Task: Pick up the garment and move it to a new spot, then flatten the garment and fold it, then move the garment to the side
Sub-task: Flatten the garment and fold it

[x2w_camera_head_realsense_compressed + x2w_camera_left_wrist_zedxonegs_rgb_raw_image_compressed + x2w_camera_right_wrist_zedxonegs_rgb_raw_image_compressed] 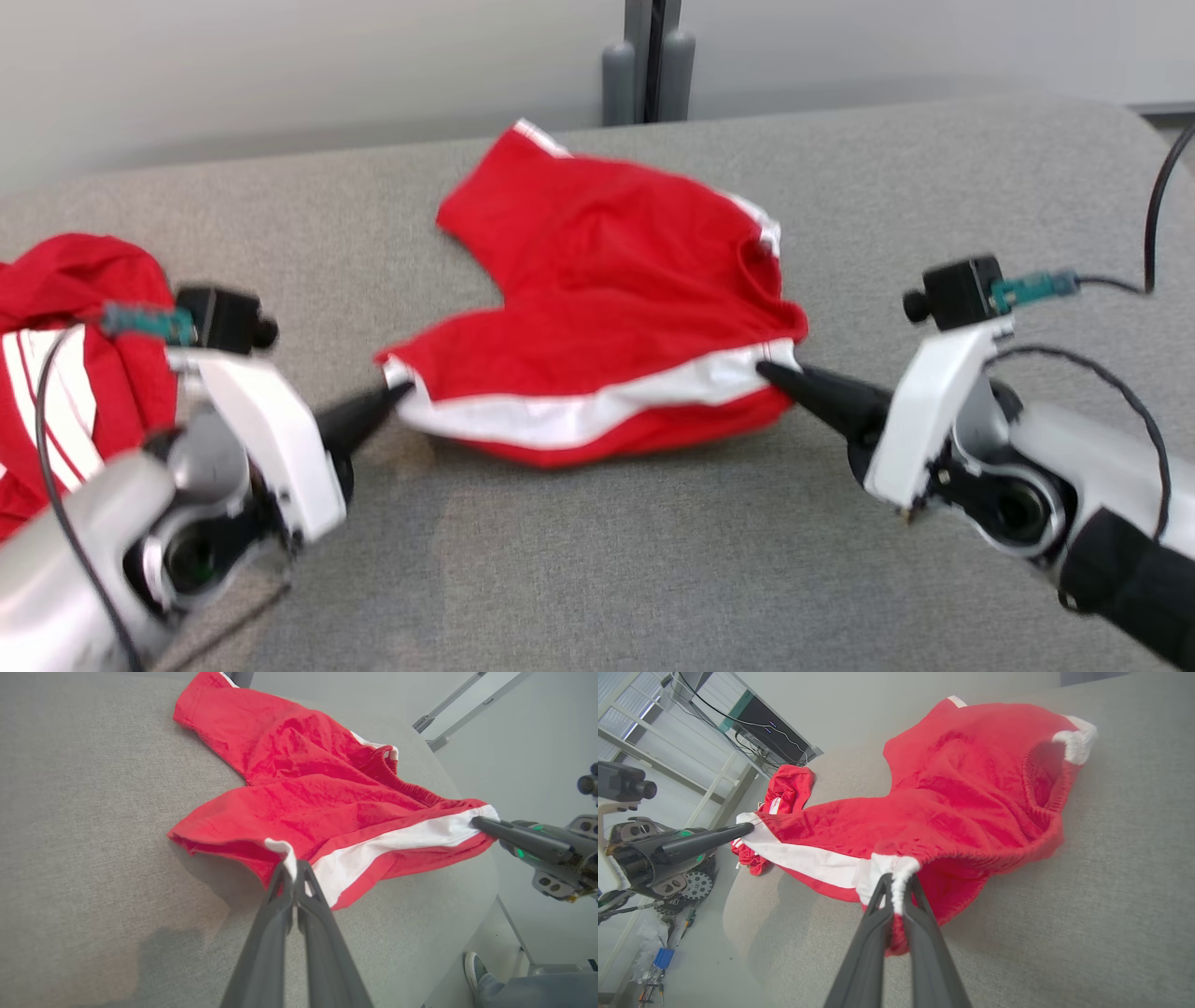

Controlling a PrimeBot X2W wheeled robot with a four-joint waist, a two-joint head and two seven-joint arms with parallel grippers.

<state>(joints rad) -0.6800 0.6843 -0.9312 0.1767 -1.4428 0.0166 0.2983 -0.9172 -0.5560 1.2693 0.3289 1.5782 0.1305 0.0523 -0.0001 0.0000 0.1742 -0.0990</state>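
Red garment (pixel 607 289) lying on the grey desk (pixel 653 579), its white-striped near edge stretched between the left pincer (pixel 400 392), clamped on one end, and the right pincer (pixel 767 371), clamped on the other; second red garment (pixel 75 280) at far left.

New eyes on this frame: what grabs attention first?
The red shorts with a white side stripe lie mid-way on the grey table, near edge stretched between both hands. The left hand pinches the hem corner, the right hand the waistband end. A second red garment lies heaped at the table's left.
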